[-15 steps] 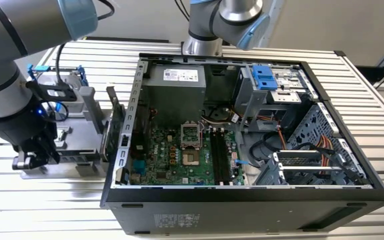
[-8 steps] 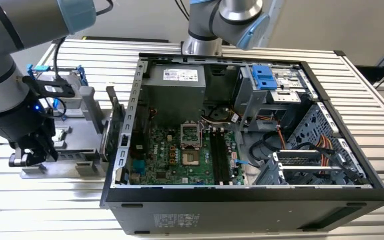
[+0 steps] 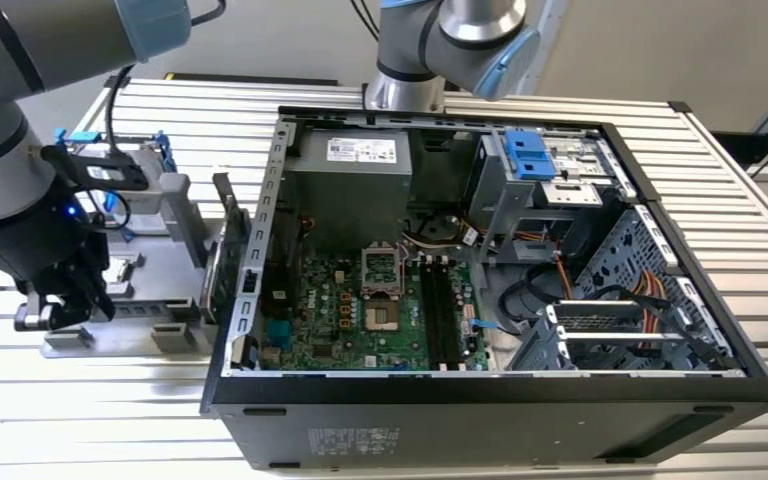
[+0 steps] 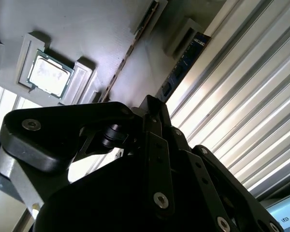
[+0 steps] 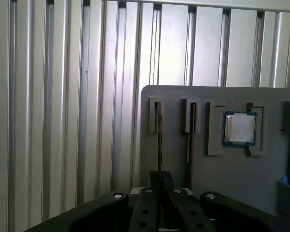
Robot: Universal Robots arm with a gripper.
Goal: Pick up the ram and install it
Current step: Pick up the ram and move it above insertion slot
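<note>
In the exterior view the gripper (image 3: 51, 315) hangs over the grey tray (image 3: 144, 292) beside the open computer case (image 3: 491, 400). In the second wrist view its fingers (image 4: 157, 140) are drawn almost together on the end of the ram (image 4: 183, 63), a dark blue stick held on edge above the tray's outermost slot, with a processor chip (image 4: 47, 72) further in. In the first wrist view the ram (image 5: 158, 130), lifted out of that slot, runs into the thin slit between the pinched fingers (image 5: 166, 180).

exterior view high and angled down, mid-range, onto open black computer case (image 3: 491, 430) on ribbed metal bench (image 3: 731, 200), both wrist views close over black tool (image 5: 159, 176) linkage, facing grey slotted holder plate (image 5: 241, 183), sharing its square silver processor chip (image 5: 239, 128)
</note>
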